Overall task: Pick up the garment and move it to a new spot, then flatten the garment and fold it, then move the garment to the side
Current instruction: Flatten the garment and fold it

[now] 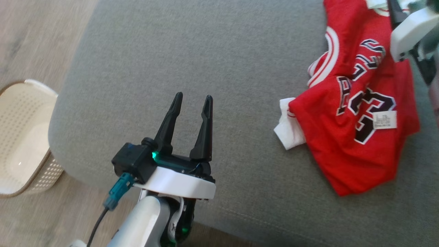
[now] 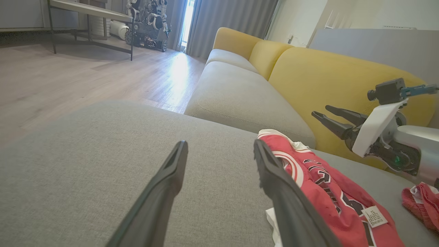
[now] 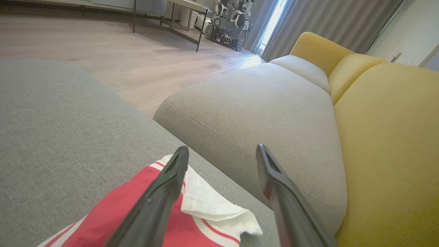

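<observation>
A red jersey (image 1: 356, 113) with white trim, black numbers and a white label lies crumpled on the right of the grey cushion (image 1: 205, 51). My left gripper (image 1: 193, 97) hovers open over bare cushion, well left of the jersey and holding nothing. In the left wrist view my left gripper (image 2: 220, 142) has the jersey (image 2: 319, 185) beside its right finger. My right gripper (image 2: 319, 110) hangs open above the jersey's far end. In the right wrist view my right gripper (image 3: 222, 148) is spread over the jersey's white-edged corner (image 3: 212, 206) and is empty.
A white perforated basket (image 1: 20, 137) stands on the wood floor at the left. A yellow sofa back (image 2: 325, 79) rises behind the cushions. Another small red cloth (image 2: 422, 202) lies at the far right. A table and another robot (image 2: 147, 20) stand far back.
</observation>
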`<state>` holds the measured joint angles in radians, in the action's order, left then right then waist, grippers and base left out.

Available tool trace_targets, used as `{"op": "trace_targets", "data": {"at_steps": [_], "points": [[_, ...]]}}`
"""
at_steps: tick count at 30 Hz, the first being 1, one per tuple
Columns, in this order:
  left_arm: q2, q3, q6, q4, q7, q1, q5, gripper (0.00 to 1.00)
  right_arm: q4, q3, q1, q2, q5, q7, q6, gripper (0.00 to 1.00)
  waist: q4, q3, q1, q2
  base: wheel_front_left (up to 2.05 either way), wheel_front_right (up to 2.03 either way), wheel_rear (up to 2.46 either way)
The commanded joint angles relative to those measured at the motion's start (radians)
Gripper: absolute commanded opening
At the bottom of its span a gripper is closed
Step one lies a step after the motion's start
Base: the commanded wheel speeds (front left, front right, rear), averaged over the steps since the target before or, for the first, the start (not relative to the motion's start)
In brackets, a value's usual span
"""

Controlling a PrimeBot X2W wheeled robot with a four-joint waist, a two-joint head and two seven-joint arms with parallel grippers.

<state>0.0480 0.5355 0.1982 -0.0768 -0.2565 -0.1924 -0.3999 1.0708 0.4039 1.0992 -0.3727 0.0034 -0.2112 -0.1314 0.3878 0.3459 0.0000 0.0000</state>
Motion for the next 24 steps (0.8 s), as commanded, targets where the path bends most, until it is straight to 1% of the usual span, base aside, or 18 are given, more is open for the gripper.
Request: {"op": "trace_targets", "data": {"at_steps": [1,5,8,13,19,24], "points": [[0.002,-0.034,-0.002,-0.028,-0.005,-0.032,0.006,1.00,-0.020,0.010,0.019,0.017,0.012,-0.017,0.001,1.00,-0.019,-0.020,0.0000,0.0000,0.00,0.00,0.00],[0.002,-0.064,-0.007,-0.017,-0.005,-0.025,0.021,1.00,-0.019,0.007,-0.013,0.049,0.053,-0.043,0.001,1.00,-0.060,-0.074,0.0000,0.0000,0.00,0.00,0.00],[0.002,-0.086,-0.017,-0.006,-0.005,-0.012,0.040,1.00,-0.054,0.003,-0.052,0.073,0.085,-0.049,0.001,1.00,-0.097,-0.117,0.0000,0.0000,0.00,0.00,0.00],[0.002,-0.123,-0.036,0.007,-0.005,0.013,0.065,1.00,-0.242,-0.030,-0.163,0.089,0.139,-0.050,0.001,1.00,-0.153,-0.182,0.0000,0.0000,0.00,0.00,0.00],[0.002,-0.159,-0.050,0.011,-0.005,0.043,0.079,1.00,-0.498,-0.078,-0.394,0.094,0.162,-0.050,0.001,1.00,-0.208,-0.241,0.0000,0.0000,0.00,0.00,0.00],[0.002,-0.172,-0.051,0.011,-0.005,0.065,0.084,1.00,-0.649,-0.157,-0.569,0.114,0.155,-0.050,0.001,1.00,-0.247,-0.271,0.0000,0.0000,0.00,0.00,0.00]]}}
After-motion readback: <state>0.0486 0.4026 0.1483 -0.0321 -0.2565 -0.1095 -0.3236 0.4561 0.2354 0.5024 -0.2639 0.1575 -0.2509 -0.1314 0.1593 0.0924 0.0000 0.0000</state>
